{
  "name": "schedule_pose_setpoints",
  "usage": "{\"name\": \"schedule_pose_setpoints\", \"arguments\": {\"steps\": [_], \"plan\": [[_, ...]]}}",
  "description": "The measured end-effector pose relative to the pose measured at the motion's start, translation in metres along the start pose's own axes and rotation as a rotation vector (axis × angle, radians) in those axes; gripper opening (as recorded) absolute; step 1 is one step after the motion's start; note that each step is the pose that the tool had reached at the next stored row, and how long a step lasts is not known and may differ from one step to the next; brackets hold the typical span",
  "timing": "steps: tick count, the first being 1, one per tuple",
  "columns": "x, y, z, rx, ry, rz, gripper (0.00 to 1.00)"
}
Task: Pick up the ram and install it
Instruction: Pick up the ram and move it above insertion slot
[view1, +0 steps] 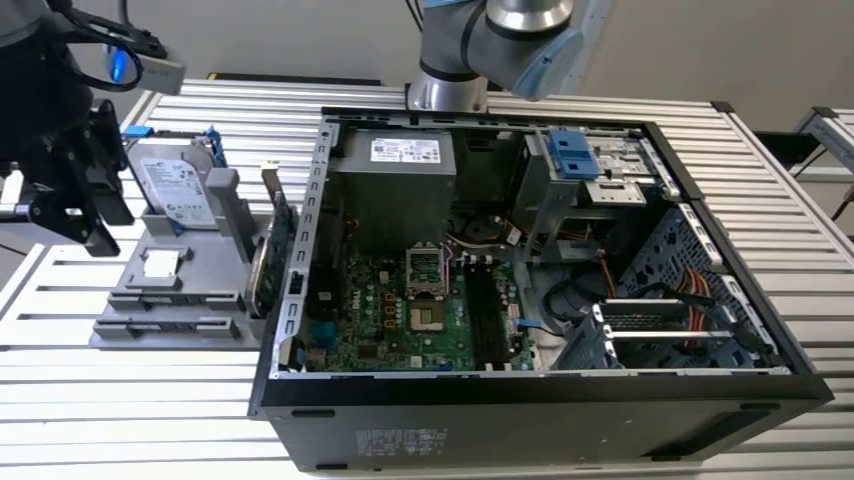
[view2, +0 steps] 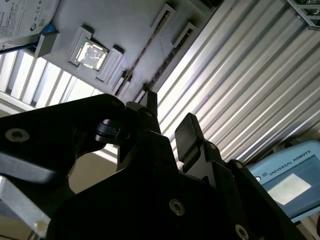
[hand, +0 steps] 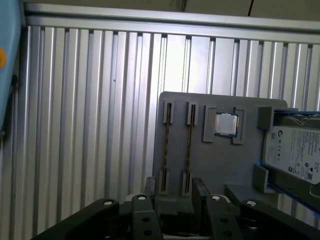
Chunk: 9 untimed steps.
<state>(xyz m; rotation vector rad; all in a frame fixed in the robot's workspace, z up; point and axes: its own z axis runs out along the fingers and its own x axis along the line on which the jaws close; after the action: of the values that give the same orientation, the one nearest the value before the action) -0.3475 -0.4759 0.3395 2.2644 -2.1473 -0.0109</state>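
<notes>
Two thin ram sticks stand on edge in the slots of a grey holder (hand: 220, 160); one ram (hand: 167, 147) and the other (hand: 189, 147) run side by side, and one ram (view2: 145, 47) also shows in the second wrist view. My gripper (hand: 175, 190) hangs above the holder's end, open, with nothing between its fingers (hand: 150, 186). Both sticks lie within the span of the fingers, well below them. In the exterior view my gripper (view1: 96, 225) hovers at the left, beside the holder (view1: 174, 300). The second wrist view also shows my gripper (view2: 169, 117) open.
On the holder sit a processor chip (hand: 226, 124), a hard drive (view1: 180, 185) in a blue frame and a green expansion card (view1: 274, 255). The open computer case (view1: 534, 390) with its motherboard (view1: 400, 310) lies to the exterior view's right. A blue pendant (view2: 287, 180) rests on the slatted table (hand: 90, 125).
</notes>
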Motion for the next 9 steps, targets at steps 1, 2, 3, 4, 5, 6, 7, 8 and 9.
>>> {"name": "schedule_pose_setpoints", "arguments": {"steps": [1,2,3,4,5,6,7,8,9], "plan": [[0.0000,0.0001,0.0006,-0.0001,0.0000,0.000,1.00],[0.0000,0.0002,0.0014,0.0000,0.0000,0.000,1.00],[-0.0001,0.0003,0.0022,0.0000,0.0000,0.000,1.00],[-0.0001,0.0005,0.0032,-0.0001,0.0000,0.000,1.00],[-0.0002,0.0008,0.0041,0.0000,0.0000,0.000,1.00],[-0.0002,0.0010,0.0051,-0.0001,0.0001,0.000,1.00],[-0.0002,0.0011,0.0060,-0.0001,0.0000,0.000,1.00],[-0.0002,0.0012,0.0069,0.0000,0.0000,0.000,1.00],[-0.0003,0.0012,0.0079,0.0000,0.0000,0.000,1.00]]}}
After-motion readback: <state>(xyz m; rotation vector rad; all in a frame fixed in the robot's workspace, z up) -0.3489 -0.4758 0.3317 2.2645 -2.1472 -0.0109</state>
